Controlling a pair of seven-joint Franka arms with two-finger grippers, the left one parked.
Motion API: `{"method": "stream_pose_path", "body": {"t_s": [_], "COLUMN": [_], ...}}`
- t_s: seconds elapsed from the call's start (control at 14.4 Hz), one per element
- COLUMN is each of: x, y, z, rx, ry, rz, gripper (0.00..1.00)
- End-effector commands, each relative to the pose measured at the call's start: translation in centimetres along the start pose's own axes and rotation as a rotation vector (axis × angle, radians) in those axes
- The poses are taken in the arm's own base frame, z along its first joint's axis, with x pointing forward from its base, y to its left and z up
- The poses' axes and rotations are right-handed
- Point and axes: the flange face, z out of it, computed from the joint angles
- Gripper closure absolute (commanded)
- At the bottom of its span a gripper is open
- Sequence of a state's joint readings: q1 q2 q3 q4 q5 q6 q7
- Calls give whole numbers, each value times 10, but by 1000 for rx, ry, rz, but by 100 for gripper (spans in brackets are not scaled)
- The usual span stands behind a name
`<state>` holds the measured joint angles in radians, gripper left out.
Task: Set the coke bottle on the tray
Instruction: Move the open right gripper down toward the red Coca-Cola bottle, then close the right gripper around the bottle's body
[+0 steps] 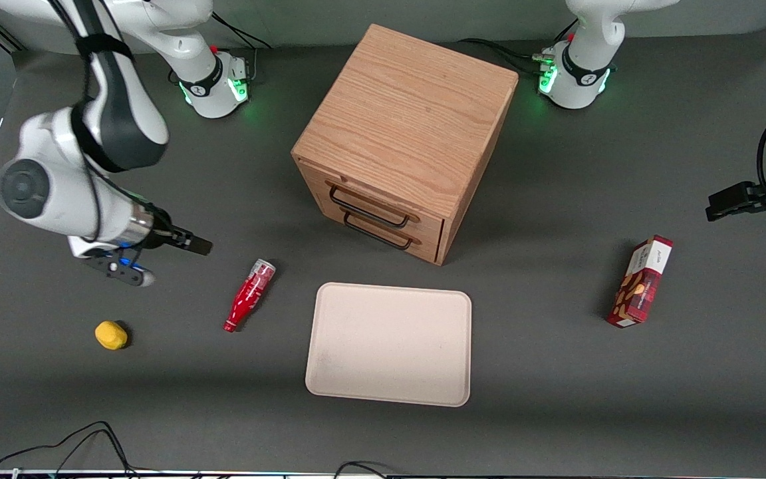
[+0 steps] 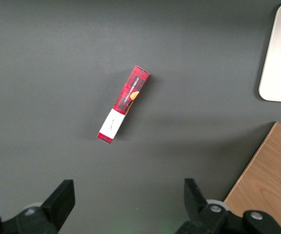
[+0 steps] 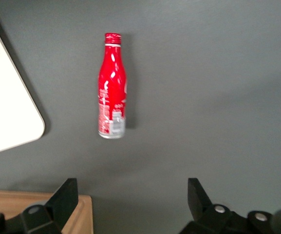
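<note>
Bottle (image 1: 249,295) lies beside tray (image 1: 330,359), gripper (image 1: 177,249) apart.

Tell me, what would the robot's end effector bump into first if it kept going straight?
Probably the coke bottle: it lies ahead of the open end effector, slightly off-centre. Depth is unclear, so it might meet the table first.

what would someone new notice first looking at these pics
Probably the big oak-grain wooden drawer cabinet mid-table, with the flat cream rectangular tray in front of it. Beside the tray lies the slim red coke bottle, untouched; the open black gripper hovers close by, empty.
</note>
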<state>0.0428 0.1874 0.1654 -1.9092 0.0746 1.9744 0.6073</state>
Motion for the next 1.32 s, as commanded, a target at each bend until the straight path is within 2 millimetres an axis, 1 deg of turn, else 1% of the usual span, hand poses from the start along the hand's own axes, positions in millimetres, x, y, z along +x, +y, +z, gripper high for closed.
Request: {"method": "stream_pose_path", "body": {"t_s": [0.0, 0.21, 0.28, 0.35, 0.49, 0.69, 0.83, 0.97, 1.11, 1.25], "x": [-7, -4, -3, 1, 7, 20, 28, 35, 37, 39], "y": [-2, -16, -23, -27, -30, -34, -40, -45, -44, -44], "z": [51, 102, 118, 136, 165, 180, 192, 193, 193, 198], "rx": [-22, -47, -53, -51, -56, -42, -25, -10, -9, -12], "ry": [57, 100, 121, 135, 149, 153, 154, 162, 164, 160], "rz": [40, 69, 72, 77, 73, 94, 122, 147, 151, 154], "gripper": [0, 0, 0, 0, 0, 0, 0, 0, 0, 0]}}
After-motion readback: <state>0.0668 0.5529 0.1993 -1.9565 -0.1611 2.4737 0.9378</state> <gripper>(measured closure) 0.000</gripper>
